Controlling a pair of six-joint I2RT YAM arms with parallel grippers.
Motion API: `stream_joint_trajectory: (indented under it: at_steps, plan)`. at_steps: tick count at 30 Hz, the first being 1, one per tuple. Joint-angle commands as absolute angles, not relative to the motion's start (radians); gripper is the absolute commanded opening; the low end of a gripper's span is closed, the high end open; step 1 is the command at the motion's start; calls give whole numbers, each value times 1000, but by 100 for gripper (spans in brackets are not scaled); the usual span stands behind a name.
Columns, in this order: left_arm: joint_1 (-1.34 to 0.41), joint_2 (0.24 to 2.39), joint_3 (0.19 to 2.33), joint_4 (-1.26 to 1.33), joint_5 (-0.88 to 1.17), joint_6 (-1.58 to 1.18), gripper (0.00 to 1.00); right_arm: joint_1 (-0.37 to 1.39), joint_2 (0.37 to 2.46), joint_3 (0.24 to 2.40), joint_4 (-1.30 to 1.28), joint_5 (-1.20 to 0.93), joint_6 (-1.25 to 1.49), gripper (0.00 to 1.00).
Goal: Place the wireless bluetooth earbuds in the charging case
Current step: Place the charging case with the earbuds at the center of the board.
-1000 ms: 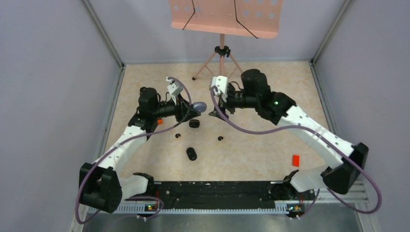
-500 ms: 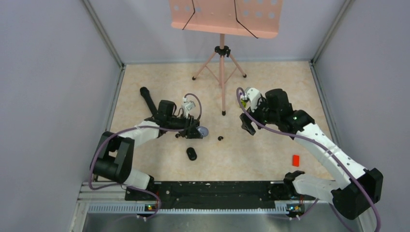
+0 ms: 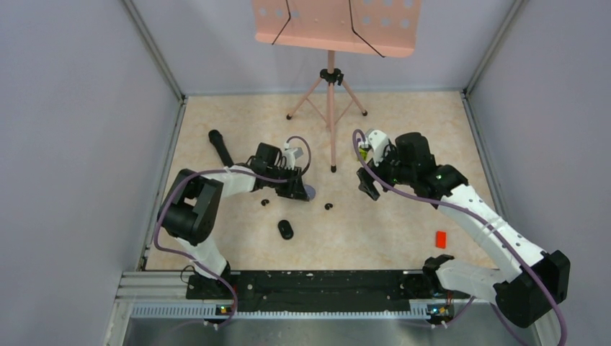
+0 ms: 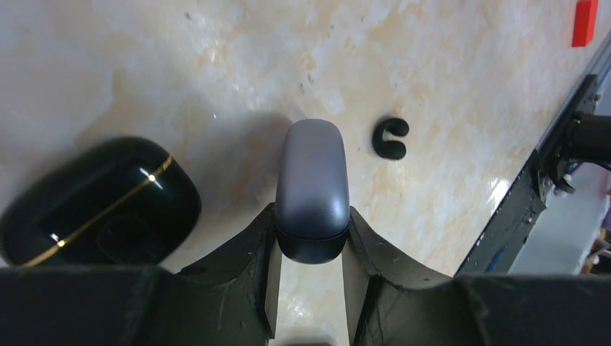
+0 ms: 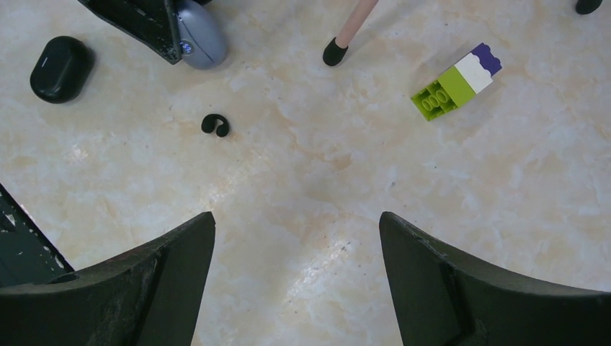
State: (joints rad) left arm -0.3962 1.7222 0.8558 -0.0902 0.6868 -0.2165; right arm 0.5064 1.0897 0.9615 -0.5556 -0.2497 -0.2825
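My left gripper (image 3: pixel 301 189) is shut on a closed pale purple charging case (image 4: pixel 312 187), held low at the tabletop; it also shows in the right wrist view (image 5: pixel 200 34). A black comma-shaped earbud (image 4: pixel 390 138) lies just ahead of it, and shows in the top view (image 3: pixel 328 207) and the right wrist view (image 5: pixel 215 125). Another black earbud (image 3: pixel 265 202) lies beside the left arm. A black case with a gold line (image 4: pixel 101 202) sits next to the left gripper. My right gripper (image 5: pixel 297 223) is open and empty above bare table. No purple earbuds show.
A second black case (image 3: pixel 286 229) lies nearer the rail. A green-and-purple block (image 5: pixel 455 81), a pink music stand's tripod (image 3: pixel 331 108) with a foot (image 5: pixel 335 52), a black microphone (image 3: pixel 220 147) and a red block (image 3: pixel 441 238) are on the table.
My left arm has come down and carried the purple case down to the tabletop. My right arm pulled back to the right a second ago and has held still since.
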Motion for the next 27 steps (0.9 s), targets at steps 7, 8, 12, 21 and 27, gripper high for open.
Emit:
stream_joint_trajectory:
  at_steps: [7, 8, 12, 21, 27]
  plan:
    - [-426, 1695, 961, -163, 616, -224, 55, 509, 1106, 973, -489, -211, -313, 84]
    - [-428, 1682, 961, -172, 602, -222, 58, 509, 1109, 977, -488, -205, -319, 85]
    - [-426, 1584, 974, -253, 549, -154, 58, 510, 1120, 996, -495, -218, -350, 86]
    - [-420, 1179, 884, -478, 521, 318, 62, 511, 1229, 1057, -464, -427, -475, 75]
    - [-393, 1158, 882, -566, 218, 31, 59, 662, 1330, 1052, -346, -404, -440, 69]
